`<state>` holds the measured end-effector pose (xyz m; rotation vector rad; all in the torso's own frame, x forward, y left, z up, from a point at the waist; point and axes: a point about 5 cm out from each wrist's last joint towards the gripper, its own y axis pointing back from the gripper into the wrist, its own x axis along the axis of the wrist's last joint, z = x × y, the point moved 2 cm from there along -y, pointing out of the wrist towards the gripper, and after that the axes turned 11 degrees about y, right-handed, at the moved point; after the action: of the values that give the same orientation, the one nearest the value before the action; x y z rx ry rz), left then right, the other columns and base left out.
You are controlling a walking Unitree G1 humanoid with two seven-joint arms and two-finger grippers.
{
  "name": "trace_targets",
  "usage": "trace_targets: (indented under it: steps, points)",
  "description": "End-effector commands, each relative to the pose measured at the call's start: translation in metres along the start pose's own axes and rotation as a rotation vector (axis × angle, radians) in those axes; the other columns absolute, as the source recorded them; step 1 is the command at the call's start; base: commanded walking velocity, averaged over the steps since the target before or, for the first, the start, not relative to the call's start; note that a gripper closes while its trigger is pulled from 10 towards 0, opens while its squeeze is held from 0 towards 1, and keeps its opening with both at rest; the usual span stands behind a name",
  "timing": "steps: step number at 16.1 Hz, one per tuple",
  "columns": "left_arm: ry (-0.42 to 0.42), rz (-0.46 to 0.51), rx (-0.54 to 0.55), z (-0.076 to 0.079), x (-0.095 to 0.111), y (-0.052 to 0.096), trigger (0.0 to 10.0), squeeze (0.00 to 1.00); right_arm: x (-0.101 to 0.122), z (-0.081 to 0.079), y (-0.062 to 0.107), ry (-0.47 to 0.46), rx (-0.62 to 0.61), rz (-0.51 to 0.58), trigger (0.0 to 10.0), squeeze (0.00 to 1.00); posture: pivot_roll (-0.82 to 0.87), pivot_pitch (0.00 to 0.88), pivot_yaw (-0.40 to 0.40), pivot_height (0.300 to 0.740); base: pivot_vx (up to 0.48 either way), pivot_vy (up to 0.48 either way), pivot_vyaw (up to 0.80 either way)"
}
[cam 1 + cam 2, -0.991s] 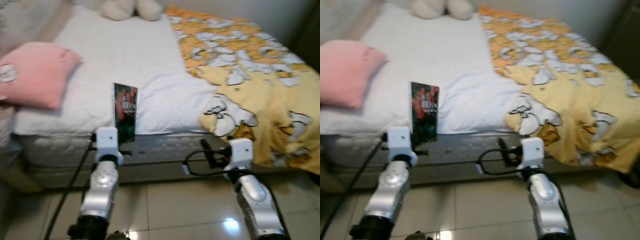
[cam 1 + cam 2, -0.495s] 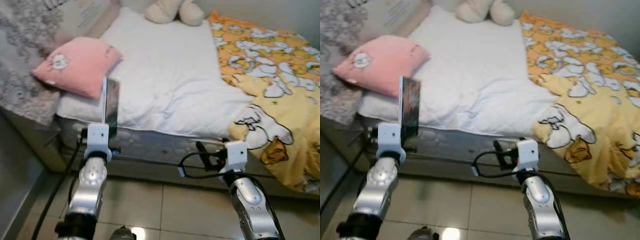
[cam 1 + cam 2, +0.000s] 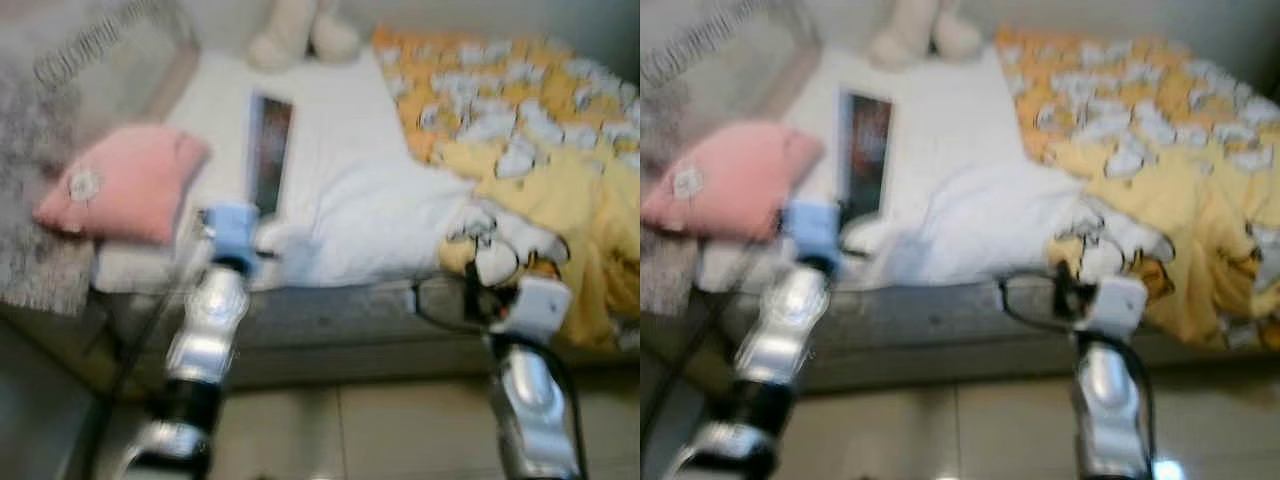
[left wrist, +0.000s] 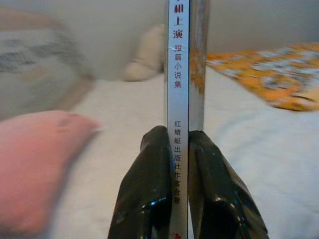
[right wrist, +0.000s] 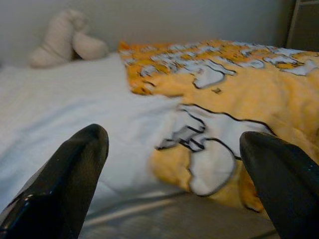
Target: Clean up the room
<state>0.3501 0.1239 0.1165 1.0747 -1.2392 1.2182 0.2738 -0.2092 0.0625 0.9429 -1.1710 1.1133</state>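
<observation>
The left claw (image 4: 174, 199) is clamped tight on a slim paperback book with a dark glossy cover and a pale printed spine (image 4: 179, 74), both black fingers (image 4: 149, 189) pressed flat against the two covers near the lower end of the spine; the book stands upright above the wrist, held over the near edge of the bed with the white quilted sheet (image 3: 330, 190), just beside the soft pink square pillow (image 3: 120, 185). The right claw (image 5: 174, 164) is spread wide and holds nothing, raised in front of the crumpled yellow-and-orange cartoon-print blanket (image 5: 239, 84) on the right half of the bed; a cream plush toy (image 3: 300, 30) lies at the far end against the wall.

The book looks thin and light, stiff enough along the spine to stand unsupported, though the pages would likely flex if it were held by one corner; the glossy cover seems slippery, so a hold low on the book probably lets it tip or slide when the arm swings. A steadier hold would be nearer the middle of the spine, squeezing both covers squarely; the head views are blurred, so finer detail of the cover cannot be read there.
</observation>
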Motion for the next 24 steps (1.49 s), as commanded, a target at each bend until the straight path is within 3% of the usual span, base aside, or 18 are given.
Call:
trace_targets:
  steps: [1,2,7,11,19,22,23,24]
  points:
    - [-0.001,0.006,0.052,-0.016,0.003,-0.002,10.0,0.00,0.005,-0.012,-0.002,0.001,0.028,0.018,10.0,0.00,-0.03,0.000,0.061,0.740,0.480,0.000,0.00]
    - [0.014,-0.020,0.106,-0.023,-0.003,-0.001,10.0,0.00,0.003,-0.018,-0.003,0.008,0.056,0.008,10.0,0.00,-0.02,0.000,0.047,0.740,0.480,0.000,0.00]
    - [0.025,-0.006,0.150,-0.019,-0.003,-0.004,10.0,0.00,0.015,-0.032,-0.006,0.044,0.208,0.062,10.0,0.00,0.00,0.000,0.016,0.740,0.480,0.000,0.39]
    - [0.028,-0.016,0.164,-0.022,-0.004,-0.009,10.0,0.00,0.015,-0.039,-0.010,0.065,0.257,0.048,10.0,0.00,0.00,0.000,0.006,0.740,0.480,0.000,0.48]
    - [0.026,-0.016,0.165,-0.028,-0.001,-0.017,10.0,0.00,0.006,-0.043,-0.011,0.060,0.277,0.004,10.0,0.00,0.01,0.000,0.009,0.740,0.420,0.060,0.00]
    - [-0.023,-0.071,0.121,-0.023,-0.008,-0.020,10.0,0.00,0.006,-0.043,-0.011,0.059,0.283,0.004,10.0,0.00,0.00,0.000,0.005,0.740,0.000,0.480,0.00]
    - [-0.094,-0.099,0.099,-0.019,-0.011,-0.023,10.0,0.00,0.006,-0.043,-0.010,0.059,0.285,0.005,10.0,0.00,0.00,0.000,0.008,0.740,0.000,0.000,0.00]
    - [-0.073,-0.108,0.101,-0.018,-0.012,-0.024,10.0,0.00,0.006,-0.043,-0.010,0.058,0.285,0.004,10.0,0.00,0.00,0.000,0.014,0.740,0.000,0.000,0.00]
